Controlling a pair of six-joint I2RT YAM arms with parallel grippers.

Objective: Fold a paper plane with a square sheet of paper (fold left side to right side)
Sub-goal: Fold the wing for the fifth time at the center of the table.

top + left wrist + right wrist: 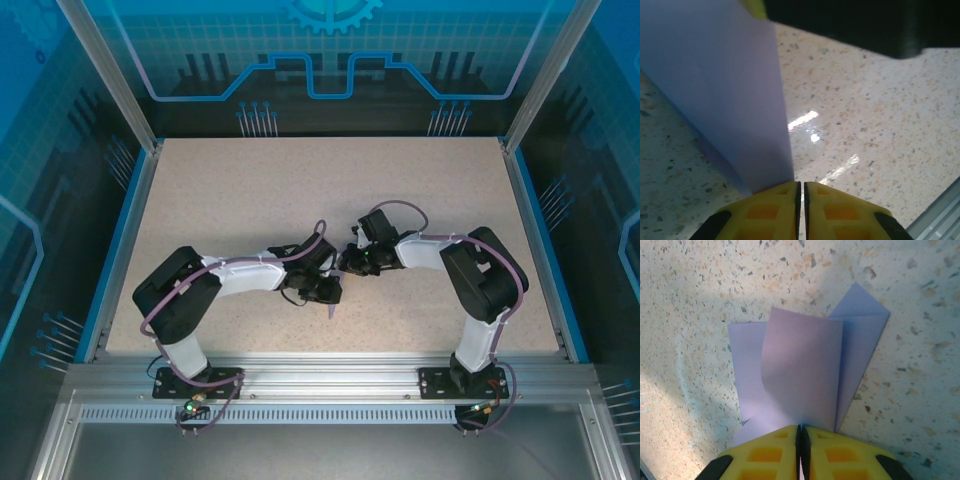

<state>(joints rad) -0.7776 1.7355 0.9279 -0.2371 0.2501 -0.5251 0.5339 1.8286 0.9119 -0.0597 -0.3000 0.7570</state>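
Observation:
The lavender paper [800, 370] lies part-folded on the speckled table, with a pointed corner toward the upper right. One flap curls up into my right gripper [801, 429], which is still slightly open. In the left wrist view the paper [715, 90] rises as a tall sheet just left of my left gripper [801, 186]. Its jaws are slightly open and closing, and the sheet's edge ends against the left finger [765, 210], not in the gap. From above, both grippers meet mid-table, the left gripper [322, 291] below the right gripper [348, 266]. A sliver of paper [331, 308] pokes out beneath them.
The speckled tabletop [300, 190] stretches bare behind the arms. Blue rails and a metal frame [320, 375] border it. The two forearms nearly touch in the middle. A yellow finger of the right gripper [756, 7] shows above the sheet in the left wrist view.

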